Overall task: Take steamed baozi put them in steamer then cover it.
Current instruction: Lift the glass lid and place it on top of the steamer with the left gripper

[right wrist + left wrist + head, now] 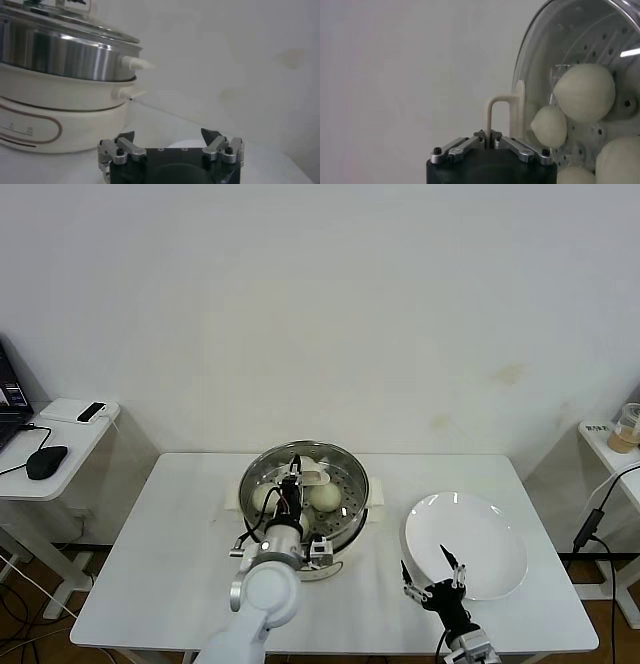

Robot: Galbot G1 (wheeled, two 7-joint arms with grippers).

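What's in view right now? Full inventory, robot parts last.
steamer: 1, shiny steel on a cream-white base, centre of the table.
cover: 1, clear glass with a cream-white bar handle, sitting on the steamer.
steamed baozi: at least 4 seen through the glass, cream-white, on the perforated tray.
plate: 1, white, bare, table's right side.
table: 1, white, in front of the robot.
side desk: 1, white, far left, with a black mouse.
cup: 1, clear, on a stand at the right edge.
left gripper: shut on the cover's handle.
right gripper: open, over the plate's near edge.
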